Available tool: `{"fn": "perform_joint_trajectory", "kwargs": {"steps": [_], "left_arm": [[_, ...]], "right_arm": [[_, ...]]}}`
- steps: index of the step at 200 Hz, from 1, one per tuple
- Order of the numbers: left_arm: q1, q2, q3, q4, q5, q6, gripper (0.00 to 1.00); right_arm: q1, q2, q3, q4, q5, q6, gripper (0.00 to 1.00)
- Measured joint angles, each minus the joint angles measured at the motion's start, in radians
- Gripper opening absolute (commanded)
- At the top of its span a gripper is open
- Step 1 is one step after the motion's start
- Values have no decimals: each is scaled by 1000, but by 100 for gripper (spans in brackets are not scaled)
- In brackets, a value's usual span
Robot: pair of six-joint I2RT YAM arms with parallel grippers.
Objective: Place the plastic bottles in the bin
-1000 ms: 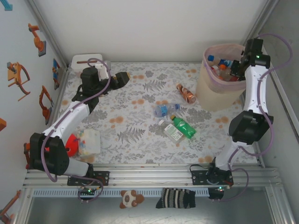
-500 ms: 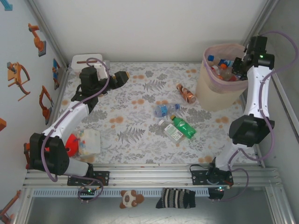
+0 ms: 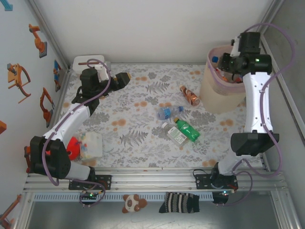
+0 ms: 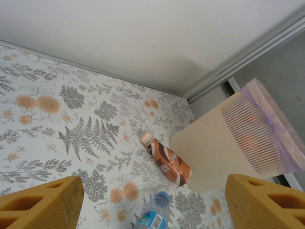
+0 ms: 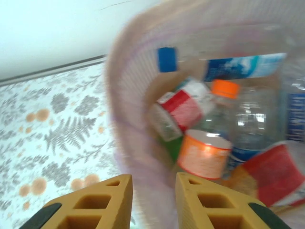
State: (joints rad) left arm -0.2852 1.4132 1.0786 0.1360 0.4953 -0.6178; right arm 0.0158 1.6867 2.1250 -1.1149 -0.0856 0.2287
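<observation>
The right tool (image 3: pixel 225 65) is held over the open top of the bin (image 3: pixel 213 93), which stands at the far right corner of the bench (image 3: pixel 143 149). Its fingers (image 5: pixel 97 202) are slightly apart and nothing is pinched between them. In the right wrist view the picture is blurred, but several bottles (image 5: pixel 205 153) can be made out, piled inside the bin. Among them are one with an orange cap (image 5: pixel 224 88), one with a blue cap (image 5: pixel 167 59) and one with a red label (image 5: pixel 183 106). A pale pink film, apparently a bag liner (image 5: pixel 116 100), is folded over the rim.

Four bottles are left lying on the bench. A brown bottle (image 3: pixel 189 95) lies just beside the left foot of the bin; whether it touches the wall cannot be told. Nearer the middle lies a clear bottle with a blue label (image 3: pixel 167 113). Just in front of it, a green bottle (image 3: pixel 187 129) and a white-labelled bottle (image 3: pixel 175 135) lie side by side, touching.

The left tool (image 3: pixel 125 78) is held above the far left part of the bench, near a white box (image 3: pixel 87 61) in the corner. Its fingers (image 4: pixel 42 204) are spread wide, with nothing between them. Between them in the left wrist view, the brown bottle, the blue cap of the clear bottle and the ribbed wall of the bin are seen on the flowered cloth.

A clear box with a red thing inside (image 3: pixel 85 144) sits at the near left, beside the left arm.
</observation>
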Motion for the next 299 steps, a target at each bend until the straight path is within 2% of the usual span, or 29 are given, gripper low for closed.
{"fn": "perform_joint_trajectory", "kwargs": {"steps": [50, 97, 130, 169, 227, 299], "left_arm": [[9, -7, -15, -8, 0, 0, 77], [23, -17, -22, -37, 2, 3, 77], [34, -17, -22, -42, 4, 3, 77], [43, -7, -22, -43, 14, 3, 76], [44, 21, -22, -39, 26, -8, 75], [43, 22, -23, -39, 28, -20, 75]], "right_arm": [[210, 97, 58, -9, 41, -63, 31], [311, 319, 110, -18, 88, -141, 32], [361, 512, 192, -34, 178, -203, 33], [383, 659, 235, -38, 302, -254, 38], [381, 752, 233, 82, 469, -325, 45], [381, 848, 204, 241, 516, -402, 51]]}}
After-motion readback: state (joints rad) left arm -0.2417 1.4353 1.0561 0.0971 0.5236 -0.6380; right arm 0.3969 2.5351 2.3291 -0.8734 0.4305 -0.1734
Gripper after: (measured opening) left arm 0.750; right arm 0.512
